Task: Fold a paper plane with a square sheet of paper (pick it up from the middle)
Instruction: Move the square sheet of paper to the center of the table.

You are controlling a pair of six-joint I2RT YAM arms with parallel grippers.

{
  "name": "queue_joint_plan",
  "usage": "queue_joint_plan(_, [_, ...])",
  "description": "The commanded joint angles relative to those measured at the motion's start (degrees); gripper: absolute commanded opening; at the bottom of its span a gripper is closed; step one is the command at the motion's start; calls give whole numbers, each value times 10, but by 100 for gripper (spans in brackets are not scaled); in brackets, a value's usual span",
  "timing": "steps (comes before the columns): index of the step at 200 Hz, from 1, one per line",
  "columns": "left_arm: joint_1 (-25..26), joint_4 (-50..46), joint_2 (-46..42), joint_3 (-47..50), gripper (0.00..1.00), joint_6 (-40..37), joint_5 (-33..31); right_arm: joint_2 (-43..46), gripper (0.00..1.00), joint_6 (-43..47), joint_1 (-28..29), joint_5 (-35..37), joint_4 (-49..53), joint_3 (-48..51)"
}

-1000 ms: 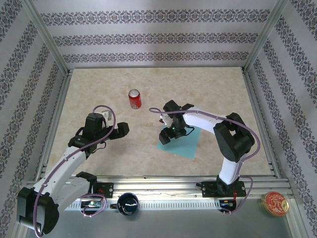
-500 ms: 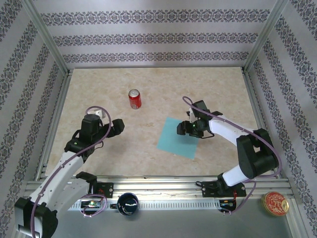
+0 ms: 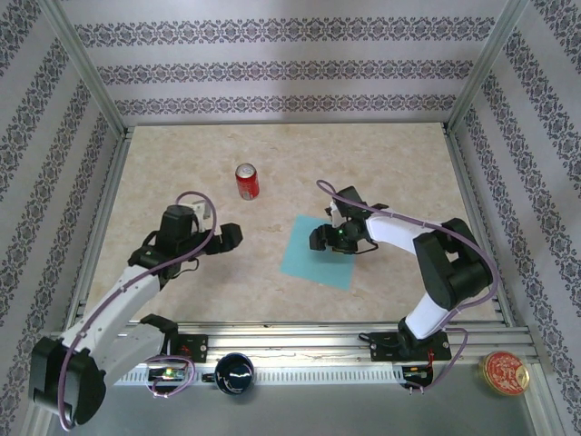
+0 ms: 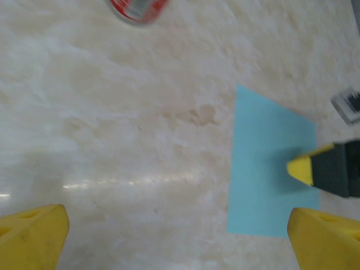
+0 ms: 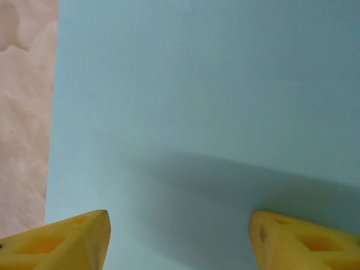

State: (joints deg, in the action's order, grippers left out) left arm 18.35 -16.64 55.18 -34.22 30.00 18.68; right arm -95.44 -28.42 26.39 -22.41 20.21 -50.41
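The square sheet of paper is turquoise and lies flat on the marble table, right of centre. My right gripper hovers low over the sheet's upper middle with its jaws spread. In the right wrist view both yellow fingertips stand wide apart above the paper, with nothing between them. My left gripper is open over bare table to the left of the sheet. In the left wrist view the paper lies ahead to the right, with a right fingertip over it. No paper plane is in view.
A red soda can stands upright behind and left of the sheet, also at the top edge of the left wrist view. A dark cup and a round red tin sit beyond the front rail. Patterned walls enclose the table.
My right gripper swung out to the sheet's right edge, then came back left over its middle. The sheet slid slightly left. My left gripper moved a little right, toward the paper.
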Motion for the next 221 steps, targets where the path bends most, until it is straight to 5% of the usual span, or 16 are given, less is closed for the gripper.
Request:
queue_joint_plan(1, [45, -31, 32, -49, 100, -17, 3, -24, 68, -21, 26, -16, -21, -10])
queue_joint_plan(76, [137, -109, 176, -157, 87, -29, -65, -55, 67, 22, 91, -86, -41, -55])
queue_joint_plan(120, [159, -110, 209, -184, 83, -25, -81, 29, 69, 18, 95, -34, -32, -51])
queue_joint_plan(149, [180, -155, 263, -238, 79, -23, -100, 124, 70, -48, 40, 90, -1, 13])
queue_joint_plan(182, [228, -224, 361, -331, 77, -23, -149, 251, 70, -99, -64, 102, -23, 127])
queue_joint_plan(221, [264, -294, 489, -453, 77, -3, -163, 390, 73, -107, -119, 133, 1, 193])
